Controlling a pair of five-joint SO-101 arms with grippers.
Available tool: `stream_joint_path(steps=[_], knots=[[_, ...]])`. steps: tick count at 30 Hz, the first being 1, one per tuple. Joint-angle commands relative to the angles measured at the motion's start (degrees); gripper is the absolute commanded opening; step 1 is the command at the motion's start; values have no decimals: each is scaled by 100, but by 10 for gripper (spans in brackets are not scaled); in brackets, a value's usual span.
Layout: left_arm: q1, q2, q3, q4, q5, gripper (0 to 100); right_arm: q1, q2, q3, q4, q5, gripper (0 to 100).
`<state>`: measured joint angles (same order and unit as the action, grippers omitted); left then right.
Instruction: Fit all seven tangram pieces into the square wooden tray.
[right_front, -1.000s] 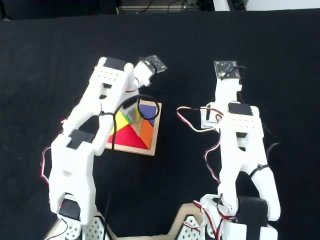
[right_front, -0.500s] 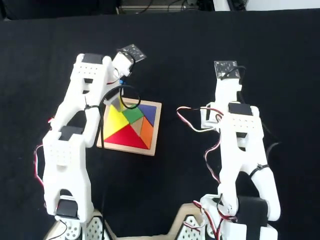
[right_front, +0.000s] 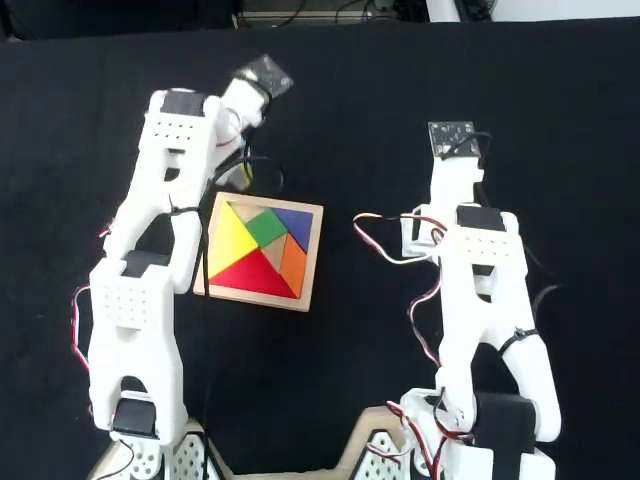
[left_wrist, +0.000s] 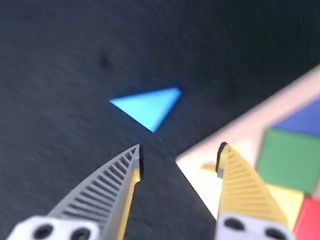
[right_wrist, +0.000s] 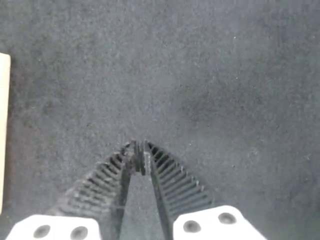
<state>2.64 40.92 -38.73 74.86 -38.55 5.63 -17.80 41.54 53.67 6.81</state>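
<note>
My left end effector (left_wrist: 179, 155), partly open and empty, hung off the far left corner of the square wooden tray (left_wrist: 250, 122). The small light-blue triangle (left_wrist: 147, 106) lay on the black desk (left_wrist: 60, 50) just ahead, its long edge roughly parallel to my fingertip line. My right end effector (right_wrist: 135, 156), pinched shut, sat well apart.

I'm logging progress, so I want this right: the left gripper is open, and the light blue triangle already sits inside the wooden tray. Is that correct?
Not quite. The light blue triangle is not in the wooden tray; it lies on the black cloth outside it, as the left wrist view shows. The left gripper is open, as you said.
</note>
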Motion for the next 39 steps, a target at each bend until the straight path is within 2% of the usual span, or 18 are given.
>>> stream_joint_path(steps=[1,5,10,12,18,23,26,29,31,37,39], knots=[[224,273,-453,-492,624,247,62,-198,-189,-88,-35,11],[268,765,-488,-571,519,209,62,-198,-189,-88,-35,11],[163,905,-488,-193,167,236,62,-198,-189,-88,-35,11],[145,897,-523,70,70,238,62,-198,-189,-88,-35,11],[-4,853,-910,1609,-501,234,62,-198,-189,-88,-35,11],[-215,800,-963,2171,-571,234,62,-198,-189,-88,-35,11],[-356,791,-1464,1969,-378,234,62,-198,-189,-88,-35,11],[-514,853,-2668,1697,229,236,62,-198,-189,-88,-35,11],[-637,923,-3292,1389,352,238,62,-198,-171,-88,-35,11],[-963,1582,-3855,-9,404,234,53,-198,4,-404,-35,12],[-954,1802,-3890,-123,774,234,-88,-198,66,-492,-9,12]])
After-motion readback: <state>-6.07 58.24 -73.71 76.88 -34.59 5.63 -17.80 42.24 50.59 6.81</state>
